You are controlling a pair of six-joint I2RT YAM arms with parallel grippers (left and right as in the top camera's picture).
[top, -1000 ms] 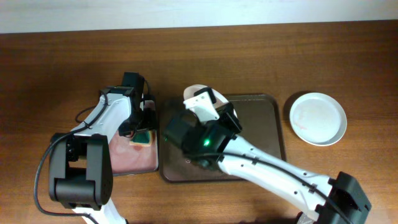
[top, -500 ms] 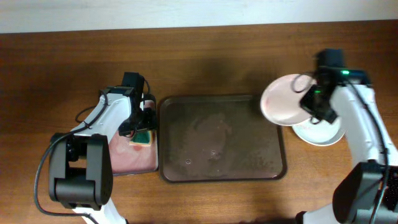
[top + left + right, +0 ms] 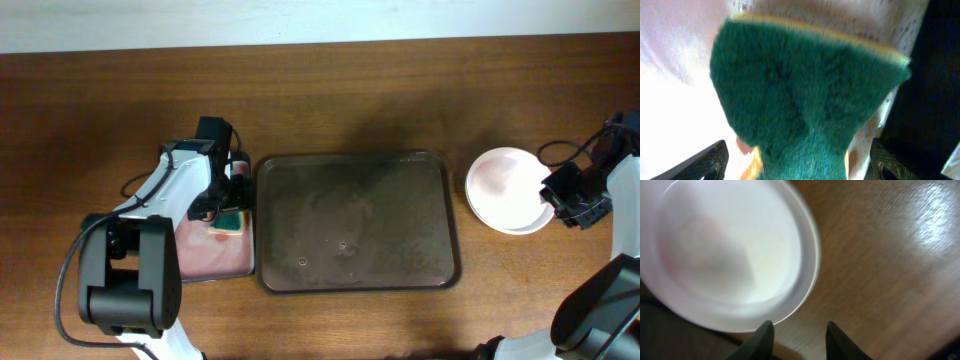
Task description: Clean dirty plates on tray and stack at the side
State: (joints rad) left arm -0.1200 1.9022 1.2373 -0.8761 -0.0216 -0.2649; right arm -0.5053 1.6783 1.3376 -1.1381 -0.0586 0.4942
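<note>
The brown tray [image 3: 420, 262] sits mid-table with no plates on it. White plates [image 3: 503, 186] are stacked on the wood to its right, the top one a little off-centre; the top plate fills the upper left of the right wrist view [image 3: 725, 255]. My right gripper [image 3: 563, 197] [image 3: 799, 340] is open and empty, just off the stack's right rim. My left gripper [image 3: 226, 200] [image 3: 799, 160] is left of the tray, open over a green sponge [image 3: 232, 222] [image 3: 805, 90] that rests on a pink cloth [image 3: 205, 255].
The wooden table [image 3: 400, 100] runs all round the tray. The pink cloth lies against the tray's left edge. The right arm's cable [image 3: 575, 150] loops beside the plate stack.
My right arm lifted a plate off the tray, carried it right, set it on the stack and let go. The left arm and sponge have not moved.
</note>
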